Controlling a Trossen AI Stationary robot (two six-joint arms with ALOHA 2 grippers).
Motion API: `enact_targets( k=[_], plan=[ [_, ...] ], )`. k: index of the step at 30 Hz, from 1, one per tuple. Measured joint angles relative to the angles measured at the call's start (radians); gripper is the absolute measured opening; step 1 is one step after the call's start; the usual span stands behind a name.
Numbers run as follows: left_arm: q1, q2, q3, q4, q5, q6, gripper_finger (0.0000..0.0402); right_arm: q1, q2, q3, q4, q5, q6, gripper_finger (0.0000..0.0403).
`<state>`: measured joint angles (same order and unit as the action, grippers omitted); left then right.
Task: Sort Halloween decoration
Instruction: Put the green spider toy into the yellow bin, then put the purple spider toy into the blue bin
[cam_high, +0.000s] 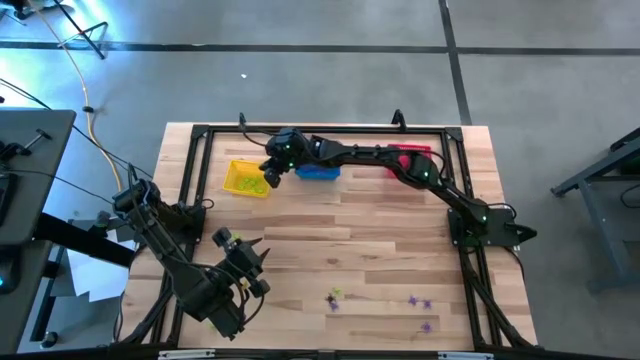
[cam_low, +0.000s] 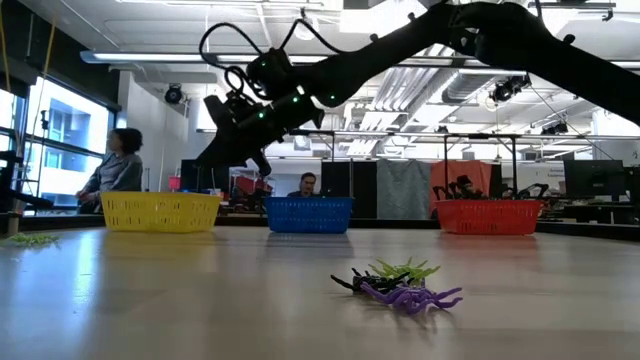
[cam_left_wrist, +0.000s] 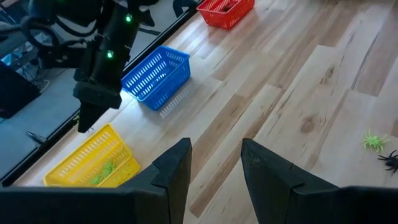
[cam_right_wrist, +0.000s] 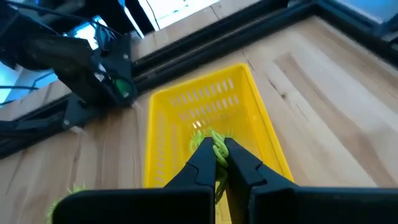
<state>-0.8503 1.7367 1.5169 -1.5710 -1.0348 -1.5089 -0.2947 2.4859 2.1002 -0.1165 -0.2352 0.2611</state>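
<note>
My right gripper hangs over the yellow basket, shut on a yellow-green spider trinket. In the high view this gripper is above the right end of the yellow basket. The basket holds more yellow-green trinkets. My left gripper waits open and empty near the table's front left. Purple, yellow-green and black spider trinkets lie loose on the near part of the table. My right gripper pinches the yellow-green trinket between its two fingertips, and thin legs stick out past them. The fingers slant down, coming from the table's right side. The trinket is lifted clear, above the inside of the yellow basket.
A blue basket and a red basket stand along the far edge, right of the yellow one. More purple trinkets lie near the front right. A black frame rims the table. People sit in the room beyond.
</note>
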Motion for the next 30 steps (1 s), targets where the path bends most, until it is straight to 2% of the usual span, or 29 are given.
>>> enact_targets(
  k=[10, 14, 26, 28, 30],
  plan=[
    [0.001, 0.000, 0.000, 0.000, 0.000, 0.001, 0.0131, 0.000, 0.037, -0.002, -0.007, -0.005, 0.026, 0.0001],
    [0.001, 0.000, 0.000, 0.000, 0.001, 0.001, 0.0131, 0.000, 0.037, -0.002, -0.004, -0.001, 0.037, 0.0014],
    [0.001, 0.000, 0.000, 0.000, 0.004, 0.015, 0.0131, 0.000, 0.037, -0.002, -0.015, -0.003, 0.058, 0.0128],
    [0.001, 0.000, 0.000, 0.000, 0.007, 0.021, 0.0131, 0.000, 0.036, -0.002, -0.015, -0.038, 0.089, 0.0141],
    [0.001, 0.000, 0.000, 0.000, 0.007, 0.021, 0.0131, -0.007, 0.032, 0.005, -0.033, -0.123, 0.127, 0.0147]
  ],
)
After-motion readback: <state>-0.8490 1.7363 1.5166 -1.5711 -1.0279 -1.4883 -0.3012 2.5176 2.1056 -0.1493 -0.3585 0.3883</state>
